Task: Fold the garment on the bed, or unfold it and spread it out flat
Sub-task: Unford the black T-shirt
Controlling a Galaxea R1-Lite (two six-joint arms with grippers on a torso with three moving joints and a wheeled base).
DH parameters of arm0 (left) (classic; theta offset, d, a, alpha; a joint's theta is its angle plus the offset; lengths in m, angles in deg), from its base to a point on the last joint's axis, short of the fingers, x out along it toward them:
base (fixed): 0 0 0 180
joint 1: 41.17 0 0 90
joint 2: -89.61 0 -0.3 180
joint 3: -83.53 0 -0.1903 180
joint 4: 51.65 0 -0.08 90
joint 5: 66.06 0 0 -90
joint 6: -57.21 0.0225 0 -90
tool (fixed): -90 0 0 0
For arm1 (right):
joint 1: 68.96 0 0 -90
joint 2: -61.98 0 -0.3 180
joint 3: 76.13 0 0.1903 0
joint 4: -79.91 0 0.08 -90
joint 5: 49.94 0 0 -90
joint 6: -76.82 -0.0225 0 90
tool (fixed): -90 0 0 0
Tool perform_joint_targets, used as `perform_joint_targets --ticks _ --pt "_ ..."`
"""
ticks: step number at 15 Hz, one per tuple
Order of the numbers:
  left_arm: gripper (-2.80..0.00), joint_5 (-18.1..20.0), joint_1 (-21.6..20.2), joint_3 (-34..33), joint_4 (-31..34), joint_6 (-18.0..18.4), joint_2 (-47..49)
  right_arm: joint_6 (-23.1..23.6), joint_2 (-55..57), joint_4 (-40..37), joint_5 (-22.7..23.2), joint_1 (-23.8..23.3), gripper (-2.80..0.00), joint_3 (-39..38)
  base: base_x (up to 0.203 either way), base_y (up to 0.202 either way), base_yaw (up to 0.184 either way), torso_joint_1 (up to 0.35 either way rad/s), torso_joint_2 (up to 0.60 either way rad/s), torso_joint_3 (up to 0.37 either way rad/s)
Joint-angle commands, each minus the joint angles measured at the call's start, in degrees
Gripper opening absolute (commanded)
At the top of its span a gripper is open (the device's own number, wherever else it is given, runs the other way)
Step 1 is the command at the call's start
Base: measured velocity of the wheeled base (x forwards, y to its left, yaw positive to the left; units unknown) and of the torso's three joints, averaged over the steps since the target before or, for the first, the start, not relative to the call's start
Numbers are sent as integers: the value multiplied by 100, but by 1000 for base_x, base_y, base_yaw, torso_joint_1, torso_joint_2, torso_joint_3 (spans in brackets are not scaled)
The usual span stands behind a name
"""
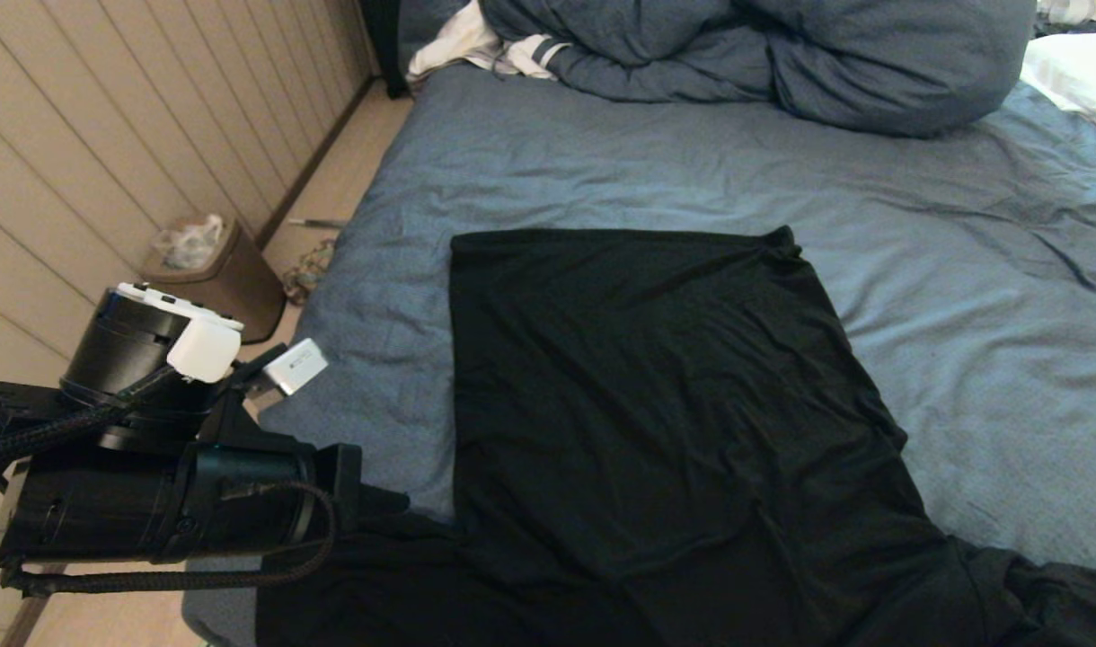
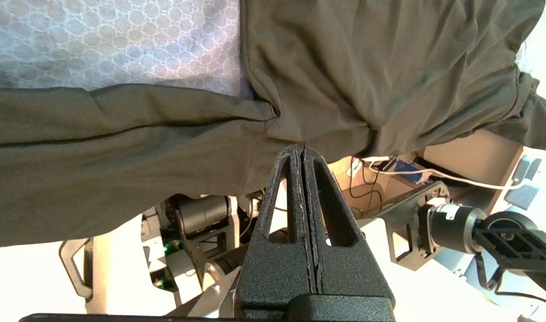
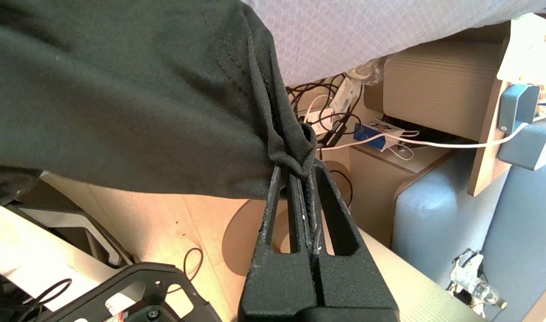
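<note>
Left gripper (image 2: 302, 150): jaws fully closed, empty tips just over black T-shirt (image 1: 656, 404). Right gripper (image 3: 295, 172): jaws clamped on bunched hem. Shirt lies on wrinkled blue-grey bed (image 1: 961, 296) beyond the jaws. Step: spreading flat. Next, prob.: right gripper releases the hem.

Beige panelled wall (image 1: 108, 117), brown bin (image 1: 220, 274) on floor.
</note>
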Motion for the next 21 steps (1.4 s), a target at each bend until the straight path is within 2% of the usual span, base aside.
perform_joint_targets --ticks 1,4,5,10,13,14,16,18,21 --pt "-280 7 6 5 3 -20 -3 11 -88 6 -1 3 -280 -33 0 0 0 0 0 0" --pt "-280 7 14 5 3 -20 -3 91 -63 8 9 38 -280 2 0 0 0 0 0 0" --pt "-280 7 28 5 3 -24 -3 102 -43 14 44 38 0 38 0 0 0 0 0 0" --pt "-280 7 94 -4 11 -38 -3 84 83 7 187 18 0 496 0 0 0 0 0 0" --pt "-280 7 89 43 -2 -75 18 52 350 -1 693 21 0 1020 0 0 0 0 0 0" --pt "-280 -7 85 105 -11 -104 39 22 542 -2 827 28 -280 1223 0 0 0 0 0 0" --pt "-280 -67 79 352 -2 -108 91 -410 958 -7 1315 277 -280 1794 0 0 0 0 0 0" --pt "-280 -216 -96 748 12 -85 217 -1072 1441 -26 1753 908 -280 2290 0 0 0 0 0 0" --pt "-280 -709 -261 1315 139 128 706 -1859 2370 -18 1868 1951 -280 2892 0 0 0 0 0 0"
